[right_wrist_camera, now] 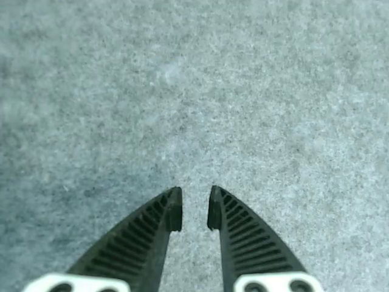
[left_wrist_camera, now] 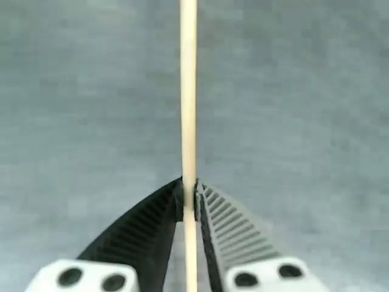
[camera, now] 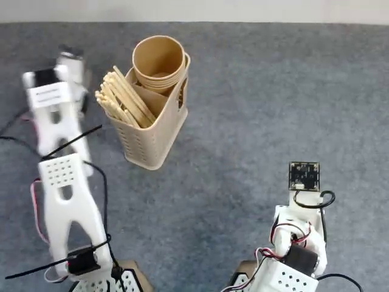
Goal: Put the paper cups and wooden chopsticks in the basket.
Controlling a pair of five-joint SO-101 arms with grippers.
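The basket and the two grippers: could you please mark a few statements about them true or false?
1. The left gripper is shut on a chopstick. True.
2. The right gripper holds a paper cup. False: it is open and empty.
3. The paper cups sit in the basket. True.
4. The basket holds no chopsticks. False: a bundle of chopsticks stands in it beside the cups.

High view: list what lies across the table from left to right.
left arm → wooden chopsticks → paper cups → right arm
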